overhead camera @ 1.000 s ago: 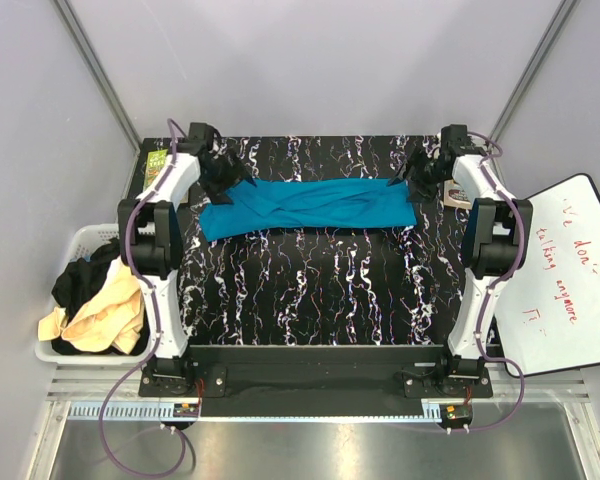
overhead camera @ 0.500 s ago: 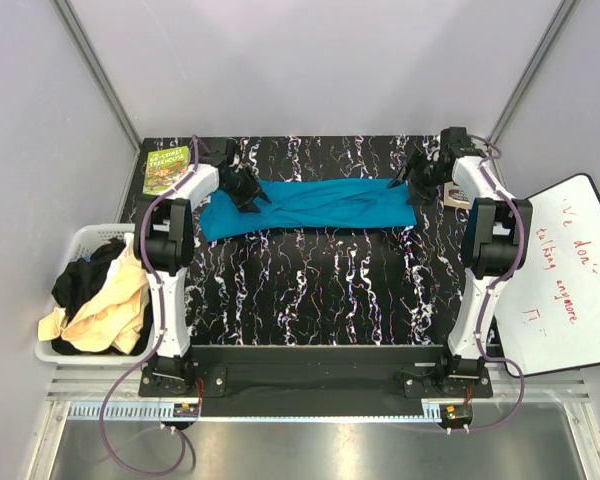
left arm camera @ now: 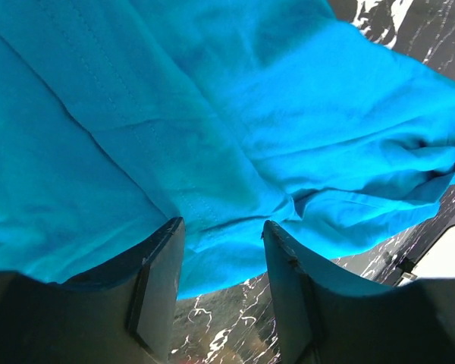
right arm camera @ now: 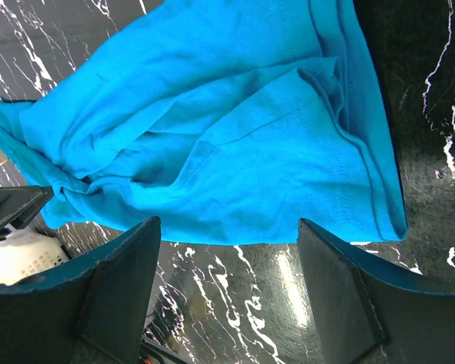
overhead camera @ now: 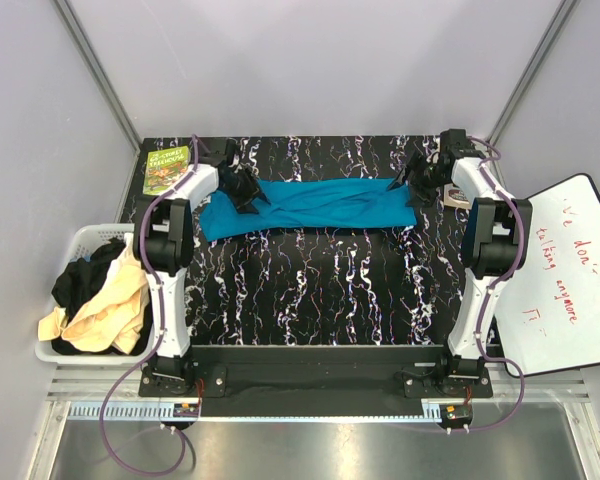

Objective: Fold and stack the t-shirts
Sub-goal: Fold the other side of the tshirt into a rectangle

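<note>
Both arms reached from their bases at the near edge to the far part of the bench, each bent at the elbow with its wrist turned inward toward the midline. We saw the left pincer low over the left end of the teal t-shirt. In its wrist view the two fingers stood apart with nothing clamped, the rumpled cloth lying just beyond their tips and a strip of bench showing in the gap. The right pincer hung at the far right corner of the same shirt. It too was released, with its fingers spread wide and the hemmed edge of the shirt just beyond them. The teal t-shirt lay as a long, wrinkled band across the far part of the bench, spanning the space between the two pincers. Left of the bench, a white basket held a black t-shirt and cream t-shirts, heaped together and partly draped over its rim.
</note>
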Controlling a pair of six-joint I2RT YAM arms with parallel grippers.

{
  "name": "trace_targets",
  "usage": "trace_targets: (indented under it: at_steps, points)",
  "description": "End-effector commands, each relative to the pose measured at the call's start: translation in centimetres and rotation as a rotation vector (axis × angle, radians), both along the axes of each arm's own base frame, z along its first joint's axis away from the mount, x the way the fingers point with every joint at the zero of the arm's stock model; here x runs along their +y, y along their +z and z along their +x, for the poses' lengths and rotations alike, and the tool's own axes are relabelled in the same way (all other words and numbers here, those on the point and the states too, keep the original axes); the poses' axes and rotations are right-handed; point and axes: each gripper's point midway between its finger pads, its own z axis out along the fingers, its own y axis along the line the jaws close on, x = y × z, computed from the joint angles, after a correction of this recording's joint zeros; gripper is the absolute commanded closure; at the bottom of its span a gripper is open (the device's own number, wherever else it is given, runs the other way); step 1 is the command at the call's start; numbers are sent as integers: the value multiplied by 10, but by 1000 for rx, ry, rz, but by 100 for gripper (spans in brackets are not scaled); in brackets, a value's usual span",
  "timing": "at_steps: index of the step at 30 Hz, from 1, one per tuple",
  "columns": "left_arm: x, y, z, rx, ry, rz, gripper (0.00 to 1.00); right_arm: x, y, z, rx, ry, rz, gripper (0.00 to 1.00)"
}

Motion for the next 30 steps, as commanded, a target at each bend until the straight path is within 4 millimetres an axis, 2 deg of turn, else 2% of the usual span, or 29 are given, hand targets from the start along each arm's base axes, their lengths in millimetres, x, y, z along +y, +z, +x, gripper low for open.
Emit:
trace_targets:
  at_steps: [1, 5, 12, 17, 18, 21, 22, 26, 30]
  points:
    - [3, 31, 0, -80, -16, 19, 52, 6, 23, 2, -65, 14, 11, 20]
    - [5, 28, -4, -73, -21, 32, 53, 6, 22, 1, -61, 13, 13, 20]
    - [5, 11, -15, -25, -38, 43, 52, 6, 22, 2, -58, 7, 17, 20]
    - [2, 1, -8, -20, -37, 49, 53, 7, 23, 2, -61, 6, 23, 20]
    - [2, 2, -6, -24, -38, 49, 55, 7, 24, 2, -63, 7, 22, 20]
    - [2, 3, 3, -41, -36, 56, 84, 7, 23, 1, -60, 7, 22, 19]
    - [2, 6, 7, -53, -32, 58, 100, 8, 23, 1, -58, 7, 24, 20]
    - [3, 16, 12, -75, -30, 61, 100, 8, 21, -1, -51, 6, 25, 19]
    - [8, 44, 17, -136, -14, 78, 100, 8, 19, -2, -46, 5, 24, 20]
